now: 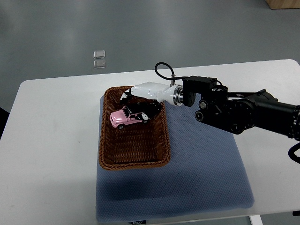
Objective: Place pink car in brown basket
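Note:
The pink car [124, 118], a small toy with a dark roof, is inside the brown wicker basket [133, 157], in its far half and slightly tilted. My right hand [140, 105], white with black fingertips, reaches in over the basket's far right rim from the black arm [243, 112] on the right. Its fingers [146, 111] reach down just beyond the car, and the thumb lies over the car's rear end. The car's underside is hidden, so I cannot tell if it touches the basket floor. The left arm is out of view.
The basket stands on a blue-grey mat [201, 178] on a white table [51, 140]. Two small clear objects [99, 59] lie on the grey floor beyond the table's far edge.

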